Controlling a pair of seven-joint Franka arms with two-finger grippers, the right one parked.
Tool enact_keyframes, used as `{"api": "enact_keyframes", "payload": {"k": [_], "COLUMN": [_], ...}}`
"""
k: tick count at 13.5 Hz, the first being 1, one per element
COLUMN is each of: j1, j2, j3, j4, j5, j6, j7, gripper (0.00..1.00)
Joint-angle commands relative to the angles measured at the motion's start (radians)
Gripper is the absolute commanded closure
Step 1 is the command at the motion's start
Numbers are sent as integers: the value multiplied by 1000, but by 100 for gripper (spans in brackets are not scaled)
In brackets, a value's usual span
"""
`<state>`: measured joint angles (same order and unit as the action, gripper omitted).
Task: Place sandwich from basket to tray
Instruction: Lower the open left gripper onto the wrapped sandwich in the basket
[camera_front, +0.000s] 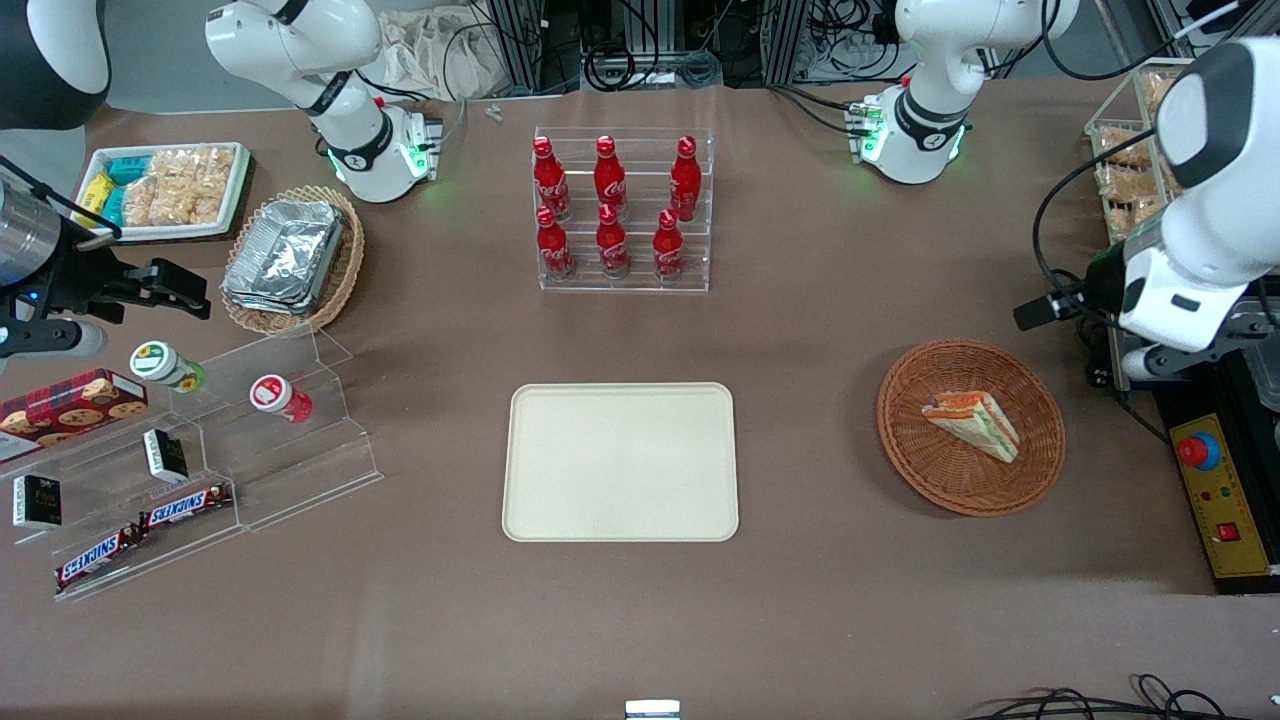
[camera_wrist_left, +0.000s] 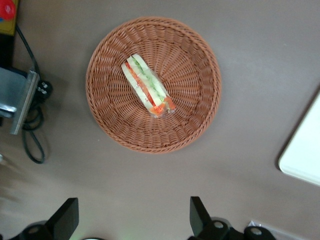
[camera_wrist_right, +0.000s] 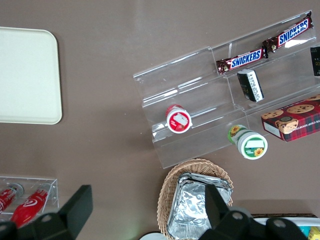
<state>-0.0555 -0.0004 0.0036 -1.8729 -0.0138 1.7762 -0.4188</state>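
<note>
We see the sandwich (camera_front: 972, 423) lying on its side in the round reddish-brown basket (camera_front: 1030, 470), roughly at the basket's middle, its orange-red and green layers showing along the edge. The basket sits on the brown surface (camera_front: 800, 600) toward the working arm's end. The cream tray (camera_front: 620, 462) rests flat beside it, well apart, and carries nothing. Our hand (camera_wrist_left: 134, 220) hangs in the air above the surface near the basket, with its two dark fingers (camera_wrist_left: 65, 218) spread wide and nothing between them. From the wrist, the sandwich (camera_wrist_left: 146, 85) and the basket (camera_wrist_left: 195, 120) lie beneath, and a corner of the tray (camera_wrist_left: 305, 155) shows.
</note>
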Motion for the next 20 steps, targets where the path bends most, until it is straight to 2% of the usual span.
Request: {"api": "enact_keyframes", "payload": {"k": [1, 3, 8, 11, 16, 17, 18, 19, 20], "j1": [-7, -7, -7, -7, -9, -9, -9, -7, -7], "j2": [-9, 13, 195, 292, 364, 365, 375, 379, 384], "j3": [19, 21, 24, 26, 50, 50, 52, 52, 52], "j4": [-153, -227, -235, -233, -233, -233, -229, -227, -226], "j5": [18, 18, 18, 60, 66, 66, 66, 66, 66], "j6": [173, 300, 497, 592, 678, 689, 689, 690, 692], "j7": [-92, -185, -400, -501, -545, -545, -545, -545, -545], "gripper": [0, 0, 0, 0, 1, 9, 26, 47, 61]}}
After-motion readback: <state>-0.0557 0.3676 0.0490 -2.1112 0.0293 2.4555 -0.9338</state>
